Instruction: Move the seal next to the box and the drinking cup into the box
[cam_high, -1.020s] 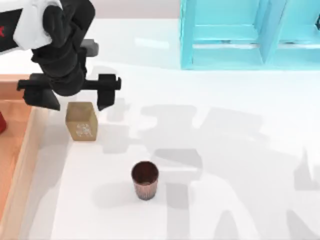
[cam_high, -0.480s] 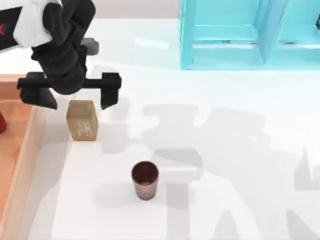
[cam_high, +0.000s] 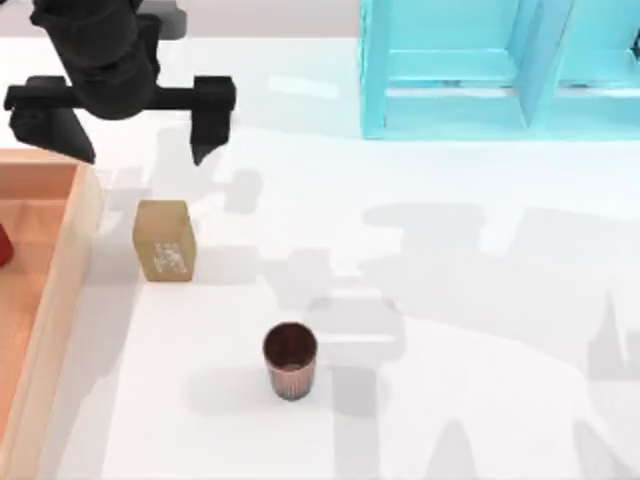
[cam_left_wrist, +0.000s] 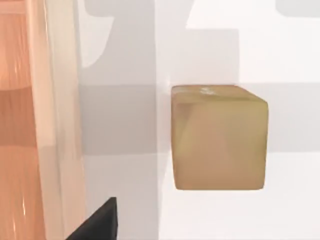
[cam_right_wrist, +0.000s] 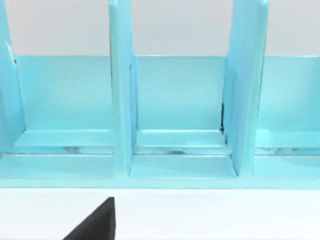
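The seal (cam_high: 163, 240), a tan block with whitish markings, stands on the white table just right of the box (cam_high: 62, 270), a light-orange tray at the left edge. My left gripper (cam_high: 130, 128) hovers open behind and above the seal, holding nothing. In the left wrist view the seal (cam_left_wrist: 218, 139) sits a short gap from the box wall (cam_left_wrist: 60, 125). The drinking cup (cam_high: 290, 360), dark reddish-brown and ribbed, stands upright on the table in front of the seal and to its right. My right arm is parked and faces the shelf.
A turquoise shelf unit (cam_high: 500, 70) stands at the back right, and its compartments (cam_right_wrist: 180, 105) show in the right wrist view. A small red object (cam_high: 3, 246) lies inside the box at the left edge. Open tabletop spreads right of the cup.
My open left gripper has lifted and drawn back from the seal toward the far side of the table. The seal and the cup have stayed where they were.
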